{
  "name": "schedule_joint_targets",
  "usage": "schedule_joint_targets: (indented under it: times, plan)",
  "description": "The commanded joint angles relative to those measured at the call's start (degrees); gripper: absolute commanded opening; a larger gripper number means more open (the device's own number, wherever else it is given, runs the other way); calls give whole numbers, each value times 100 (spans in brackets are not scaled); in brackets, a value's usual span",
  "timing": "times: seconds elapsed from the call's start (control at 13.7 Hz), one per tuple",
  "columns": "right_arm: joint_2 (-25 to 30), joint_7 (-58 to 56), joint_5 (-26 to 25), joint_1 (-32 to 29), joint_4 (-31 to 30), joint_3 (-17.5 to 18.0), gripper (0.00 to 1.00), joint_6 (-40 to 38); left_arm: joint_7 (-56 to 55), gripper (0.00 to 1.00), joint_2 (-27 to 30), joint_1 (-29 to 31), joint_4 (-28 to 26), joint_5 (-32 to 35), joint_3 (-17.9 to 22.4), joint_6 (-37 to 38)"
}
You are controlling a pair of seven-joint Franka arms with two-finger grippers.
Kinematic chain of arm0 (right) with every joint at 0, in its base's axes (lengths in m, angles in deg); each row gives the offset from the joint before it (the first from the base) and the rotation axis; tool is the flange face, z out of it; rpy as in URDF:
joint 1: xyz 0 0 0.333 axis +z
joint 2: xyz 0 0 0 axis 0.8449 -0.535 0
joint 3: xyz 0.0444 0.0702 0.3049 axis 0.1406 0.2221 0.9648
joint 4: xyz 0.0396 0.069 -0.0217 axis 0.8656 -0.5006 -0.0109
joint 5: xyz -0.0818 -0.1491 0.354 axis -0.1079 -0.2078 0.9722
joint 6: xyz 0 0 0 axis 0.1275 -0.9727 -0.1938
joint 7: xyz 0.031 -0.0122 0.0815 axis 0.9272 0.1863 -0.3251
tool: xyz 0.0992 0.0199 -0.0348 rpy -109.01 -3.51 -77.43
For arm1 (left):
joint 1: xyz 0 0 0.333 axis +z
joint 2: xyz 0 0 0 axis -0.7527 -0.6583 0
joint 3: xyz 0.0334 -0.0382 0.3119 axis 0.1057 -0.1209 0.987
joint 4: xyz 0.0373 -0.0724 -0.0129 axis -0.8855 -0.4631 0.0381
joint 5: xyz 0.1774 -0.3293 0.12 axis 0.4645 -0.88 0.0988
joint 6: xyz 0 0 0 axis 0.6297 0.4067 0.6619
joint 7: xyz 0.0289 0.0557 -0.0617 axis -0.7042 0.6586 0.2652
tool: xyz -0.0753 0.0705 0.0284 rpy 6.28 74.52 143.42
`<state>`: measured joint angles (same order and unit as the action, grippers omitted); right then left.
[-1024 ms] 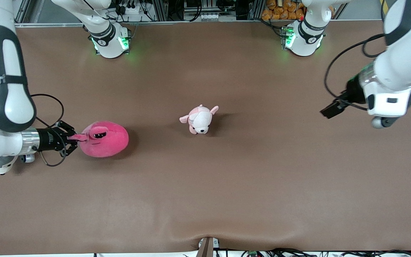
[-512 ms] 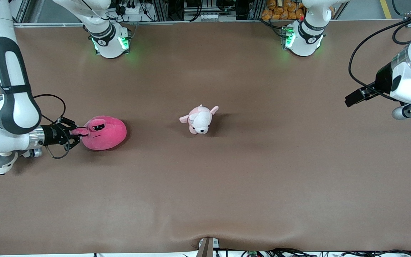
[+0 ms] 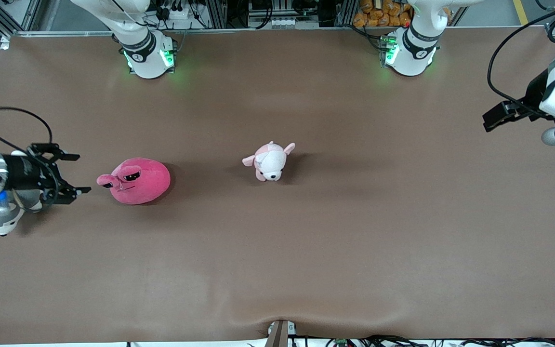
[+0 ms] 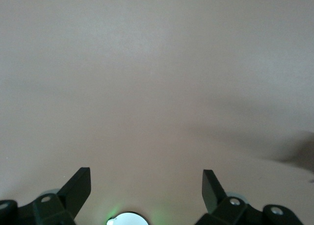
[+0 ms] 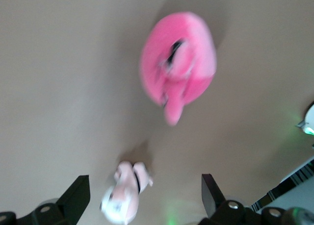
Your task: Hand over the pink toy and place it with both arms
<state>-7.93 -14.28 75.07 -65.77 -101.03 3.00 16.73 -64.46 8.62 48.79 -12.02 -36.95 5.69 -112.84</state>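
Front view: round hot-pink plush toy (image 3: 137,180) with half-closed black eyes lies on the brown worktop (image 3: 306,250), toward the right arm's end, roughly midway between the edge along the robot bases and the edge nearest the camera. Nothing grips it. Its small ear points toward the right gripper (image 3: 76,173), which is well above the toy and off to its side, apart from it, no contact. Right gripper's two black fingers are spread wide with nothing between them.

Right wrist view: pink toy (image 5: 179,63) is clear of the finger tips; pale pink-and-white puppy plush (image 5: 125,195) shows too. On the worktop the puppy (image 3: 269,161) lies near the centre, well apart from the pink toy.

Left gripper (image 4: 146,188) waits over the worktop's edge at the left arm's end, fingers apart, holding nothing; only bare brown surface beneath it.
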Motion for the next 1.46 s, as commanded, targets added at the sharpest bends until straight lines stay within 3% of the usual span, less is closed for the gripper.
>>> schedule_joint_targets:
  times: [0.0, 0.15, 0.22, 0.37, 0.59, 0.8, 1.02, 1.17, 1.39]
  plan:
    - [-31, 3, 122, 353, 1073, 182, 100, -163, 197, 100, 632, -110, -790, -87, 172, -387]
    - [266, -67, 0, 644, 1260, 200, 100, -260, 206, 100, 607, -110, -685, -87, 145, -370]
    - [495, -381, -305, 810, 1260, 200, 100, -382, 206, 100, 606, -102, -668, -87, 145, -361]
    - [873, -1861, -1218, 1100, 1251, 200, 100, -1021, 223, 100, 606, -93, -667, -96, 145, -344]
    - [1208, -4332, -2002, 1049, 1190, 174, 100, -1726, 223, 100, 615, -84, -667, -105, 136, -291]
    - [1410, -5560, -2180, 839, 814, 147, 100, -1658, 232, 100, 642, -75, -563, -227, 136, -46]
    - [2532, -5762, -2119, 549, -860, 156, 100, -739, 819, 100, 668, -49, -536, -281, 206, 78]
    - [3079, -6279, -2171, 583, -1593, 164, 100, -507, 865, 100, 686, -14, -536, -316, 207, 131]
    - [3099, -6431, -2172, 565, -1553, 156, 100, -489, 856, 100, 686, -14, -536, -483, 207, 140]
